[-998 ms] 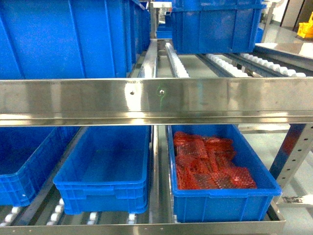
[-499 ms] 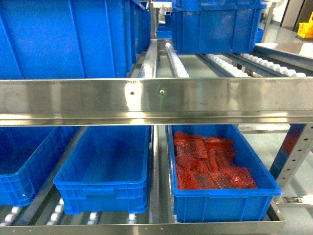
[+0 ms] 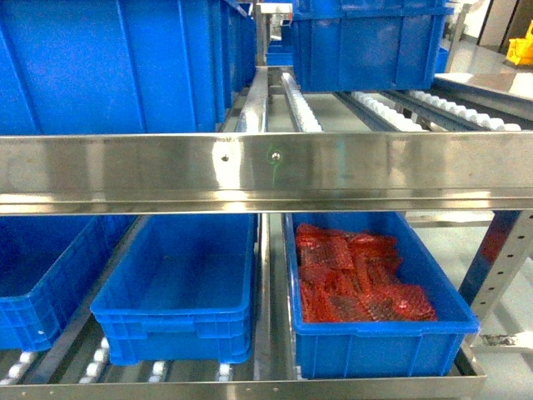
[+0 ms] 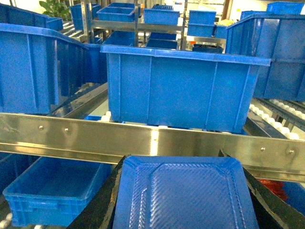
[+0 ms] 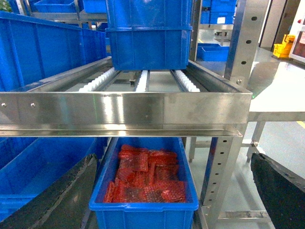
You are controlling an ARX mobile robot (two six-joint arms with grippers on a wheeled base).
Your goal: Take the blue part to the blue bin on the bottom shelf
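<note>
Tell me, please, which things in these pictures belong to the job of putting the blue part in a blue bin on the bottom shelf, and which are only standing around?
For the job:
- blue part, held in the left gripper
- empty blue bin
- bottom shelf

Standing around:
- bin of red parts
- upper-shelf bins
- yellow cart
- right gripper, open and empty

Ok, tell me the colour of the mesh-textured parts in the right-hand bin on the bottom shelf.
Red mesh-textured parts, clearest in the head view.
</note>
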